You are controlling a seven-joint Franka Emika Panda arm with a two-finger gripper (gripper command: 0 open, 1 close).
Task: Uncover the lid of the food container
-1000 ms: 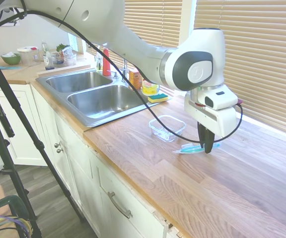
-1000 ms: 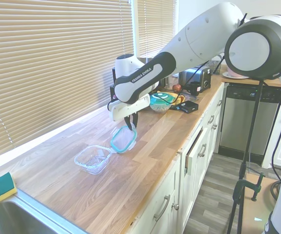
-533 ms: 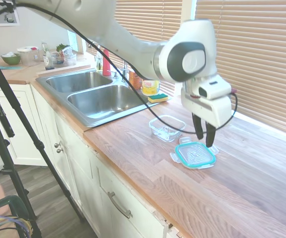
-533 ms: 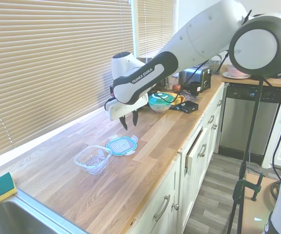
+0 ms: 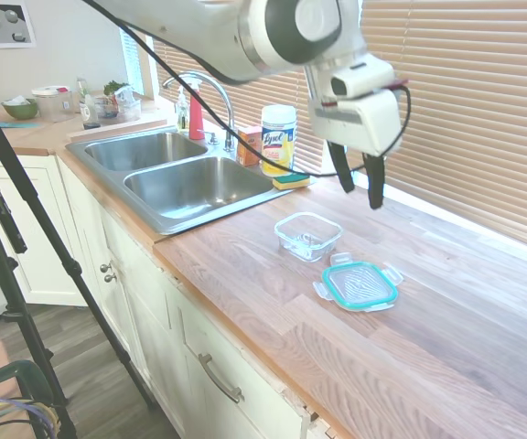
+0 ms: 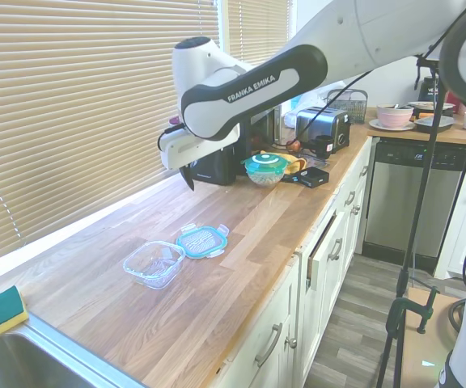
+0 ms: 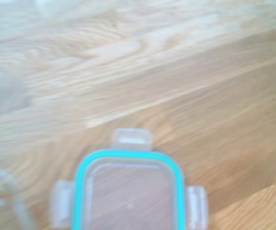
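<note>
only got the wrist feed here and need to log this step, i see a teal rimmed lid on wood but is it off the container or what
Observer: Yes. The lid lies flat on the wooden counter, beside the food container, not on it.
Operator: anything in the container
Observer: It looks empty; the exterior views show only clear walls.
Operator: is the tool holding anything
Observer: No. The tool hangs open above the counter, well above the lid, with nothing between its fingers.
Operator: what else is near
Observer: A yellow Lysol tub and a sponge stand by the sink, beyond the container.
</note>
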